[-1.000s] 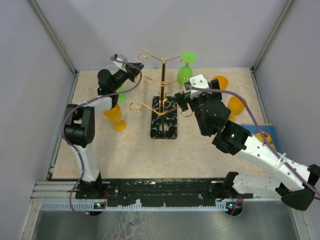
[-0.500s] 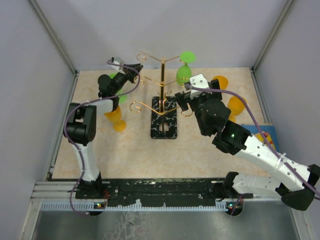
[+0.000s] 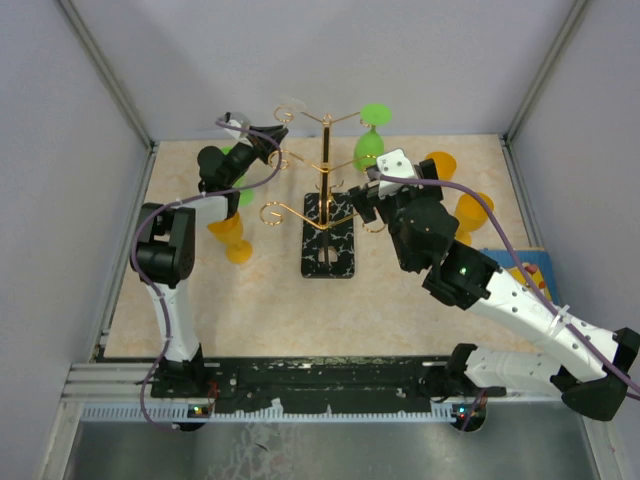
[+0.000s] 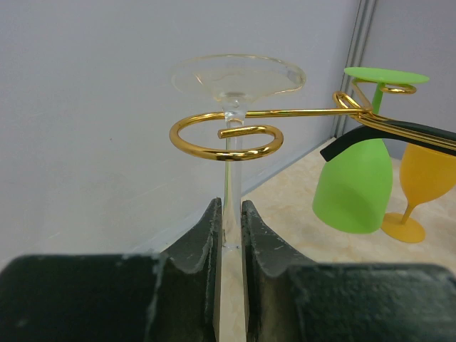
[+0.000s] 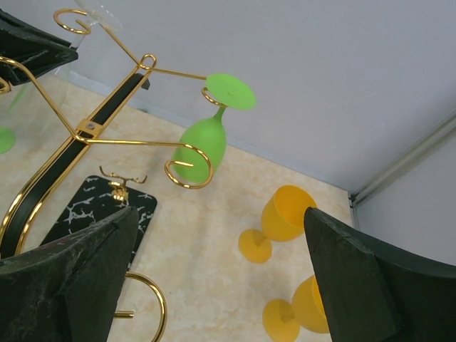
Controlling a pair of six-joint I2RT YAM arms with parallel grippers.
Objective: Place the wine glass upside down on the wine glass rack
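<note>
A clear wine glass (image 4: pixel 237 75) is held upside down, foot uppermost, with my left gripper (image 4: pixel 230 224) shut on its stem. The stem stands at the curled end of a gold arm (image 4: pixel 226 139), and the foot sits just above that curl. From above, the left gripper (image 3: pixel 262 142) is at the back left arm of the wine glass rack (image 3: pixel 325 160), whose black veined base (image 3: pixel 329 248) lies mid-table. My right gripper (image 3: pixel 365 197) stands open beside the rack's right side with nothing between its fingers (image 5: pixel 349 285). The glass's bowl is hidden behind the left fingers.
A green glass (image 3: pixel 370 142) hangs upside down on the back right arm, also showing in the right wrist view as the green glass (image 5: pixel 206 139). Two yellow glasses (image 3: pixel 440 165) (image 3: pixel 472 212) stand at the right, another yellow glass (image 3: pixel 230 236) at the left. A blue object (image 3: pixel 525 265) lies by the right wall.
My left gripper has barely moved, still holding the clear glass with its foot over the back left curl. The right arm has barely moved.
</note>
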